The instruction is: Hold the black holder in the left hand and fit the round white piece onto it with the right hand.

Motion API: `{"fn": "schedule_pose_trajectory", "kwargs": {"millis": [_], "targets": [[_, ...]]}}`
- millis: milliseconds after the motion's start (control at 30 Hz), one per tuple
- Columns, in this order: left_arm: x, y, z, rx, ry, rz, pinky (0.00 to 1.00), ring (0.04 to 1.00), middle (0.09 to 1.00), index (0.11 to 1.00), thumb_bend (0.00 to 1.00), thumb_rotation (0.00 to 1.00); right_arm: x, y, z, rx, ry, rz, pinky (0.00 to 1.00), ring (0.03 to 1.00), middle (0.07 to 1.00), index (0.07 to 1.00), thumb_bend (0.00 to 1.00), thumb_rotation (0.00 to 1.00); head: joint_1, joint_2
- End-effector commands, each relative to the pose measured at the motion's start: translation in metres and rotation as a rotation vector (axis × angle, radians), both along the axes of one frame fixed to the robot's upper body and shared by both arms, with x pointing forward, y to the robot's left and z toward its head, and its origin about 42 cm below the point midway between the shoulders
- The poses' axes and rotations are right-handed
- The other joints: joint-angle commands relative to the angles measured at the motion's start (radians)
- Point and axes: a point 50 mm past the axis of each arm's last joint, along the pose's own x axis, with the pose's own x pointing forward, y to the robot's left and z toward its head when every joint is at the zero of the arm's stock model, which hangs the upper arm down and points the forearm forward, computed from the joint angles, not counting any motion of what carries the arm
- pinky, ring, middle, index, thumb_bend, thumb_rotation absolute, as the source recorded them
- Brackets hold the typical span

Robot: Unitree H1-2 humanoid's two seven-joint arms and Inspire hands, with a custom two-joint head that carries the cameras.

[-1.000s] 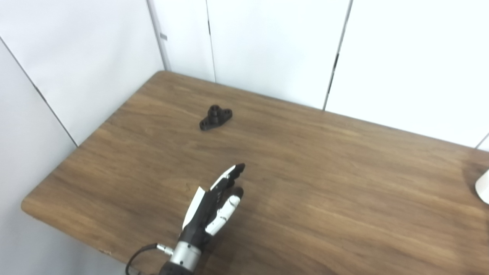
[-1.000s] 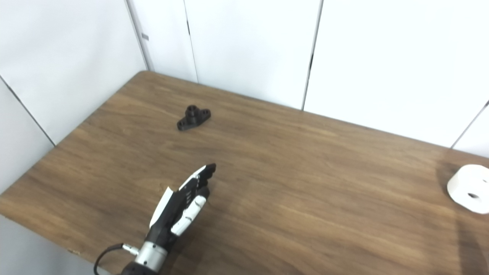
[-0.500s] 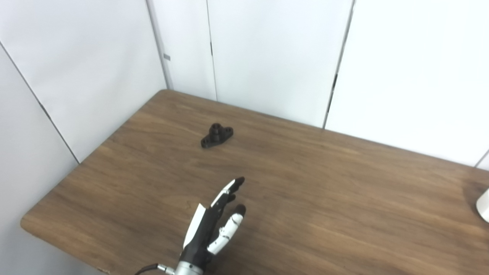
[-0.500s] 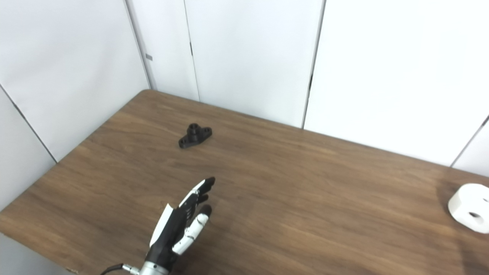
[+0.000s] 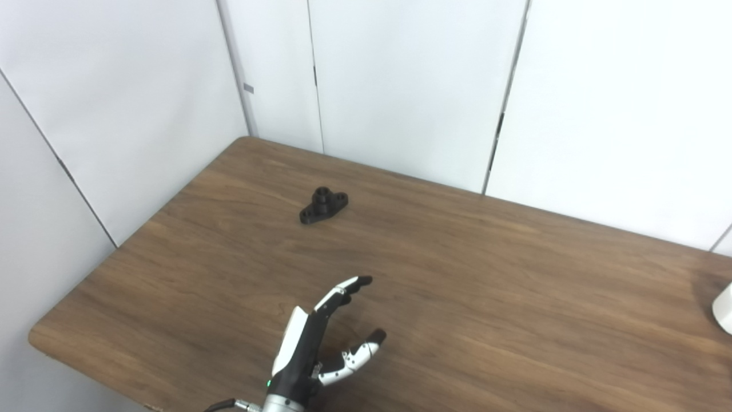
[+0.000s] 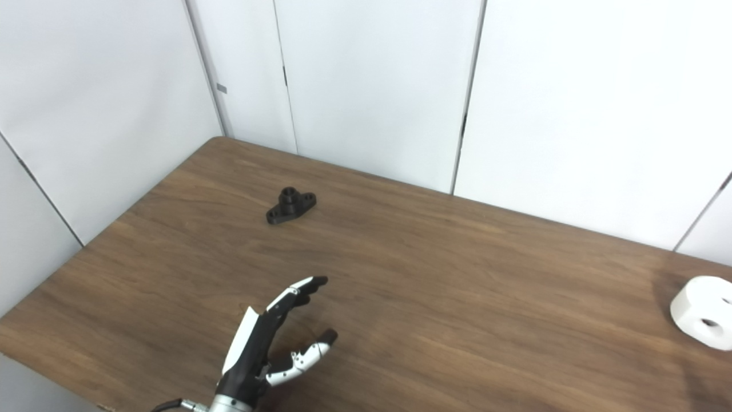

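The wooden desk (image 6: 457, 297) carries both parts. The left robot hand (image 5: 320, 337) hovers over the near edge, empty, fingers and thumb spread. The round white piece (image 6: 702, 312) lies at the desk's right edge, well apart from it. The black holder (image 5: 323, 205) sits toward the far left corner, well beyond the fingertips.

A brown wooden table (image 5: 514, 297) with visible grain and a rounded near-left corner fills the lower part of both views. Behind and to the left of it stand plain white wall panels (image 5: 400, 80), split by thin dark vertical seams. The light is even and bright, casting only soft shadows.
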Motion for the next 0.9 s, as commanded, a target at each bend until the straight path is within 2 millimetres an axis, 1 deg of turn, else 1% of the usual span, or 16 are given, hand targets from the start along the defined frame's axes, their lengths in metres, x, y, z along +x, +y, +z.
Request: {"fn": "schedule_pose_trajectory", "kwargs": {"millis": [0,67,133,200,267,400,433,500,600,700,767,867], "targets": [[-0.001,-0.018,0.015,-0.011,-0.044,0.116,0.8,0.841,0.833,0.794,0.77,0.14,-0.02,0.01,-0.028,0.044,0.077,-0.017,1.0,0.912,0.919,0.933,0.63,1.0,-0.003,0.001],[0.003,-0.012,0.026,0.062,-0.04,0.169,0.79,0.823,0.82,0.786,0.82,0.13,-0.021,0.012,-0.027,0.036,0.086,-0.018,1.0,0.917,0.921,0.93,0.63,1.0,-0.007,0.002],[0.006,-0.006,0.038,0.144,-0.028,0.218,0.78,0.813,0.817,0.791,0.83,0.16,-0.022,0.013,-0.026,0.026,0.089,-0.016,1.0,0.92,0.924,0.926,0.64,1.0,-0.011,0.002],[0.012,0.001,0.049,0.22,-0.017,0.254,0.78,0.819,0.82,0.798,0.83,0.22,-0.022,0.014,-0.025,0.015,0.091,-0.016,1.0,0.922,0.923,0.923,0.64,1.0,-0.015,0.003],[0.018,0.008,0.056,0.28,-0.014,0.271,0.78,0.824,0.818,0.796,0.83,0.26,-0.023,0.015,-0.025,0.003,0.096,-0.02,1.0,0.925,0.921,0.921,0.63,1.0,-0.018,0.005],[0.03,0.018,0.068,0.362,-0.006,0.299,0.77,0.846,0.821,0.795,0.85,0.35,-0.024,0.016,-0.024,-0.005,0.098,-0.025,0.99,0.924,0.918,0.92,0.65,1.0,-0.03,0.007],[0.034,0.021,0.07,0.367,-0.001,0.302,0.77,0.852,0.83,0.802,0.83,0.36,-0.024,0.016,-0.025,-0.003,0.103,-0.026,0.99,0.926,0.915,0.915,0.68,1.0,-0.031,0.007],[0.04,0.026,0.072,0.372,0.011,0.308,0.77,0.863,0.845,0.813,0.79,0.4,-0.024,0.016,-0.025,-0.002,0.104,-0.024,1.0,0.935,0.915,0.908,0.71,1.0,-0.035,0.007],[0.05,0.033,0.073,0.385,0.034,0.325,0.78,0.881,0.868,0.825,0.77,0.48,-0.025,0.016,-0.025,-0.004,0.102,-0.023,1.0,0.942,0.92,0.908,0.71,1.0,-0.039,0.009],[0.063,0.04,0.073,0.403,0.058,0.349,0.81,0.907,0.888,0.831,0.76,0.49,-0.026,0.017,-0.025,-0.005,0.101,-0.024,0.99,0.938,0.923,0.907,0.67,1.0,-0.042,0.01],[0.069,0.043,0.073,0.419,0.072,0.362,0.83,0.923,0.904,0.838,0.76,0.52,-0.026,0.017,-0.024,-0.003,0.103,-0.025,1.0,0.944,0.927,0.908,0.68,1.0,-0.045,0.012],[0.081,0.048,0.074,0.46,0.096,0.384,0.86,0.919,0.913,0.835,0.77,0.53,-0.026,0.018,-0.026,-0.003,0.104,-0.027,1.0,0.938,0.922,0.903,0.68,1.0,-0.049,0.013]]}}
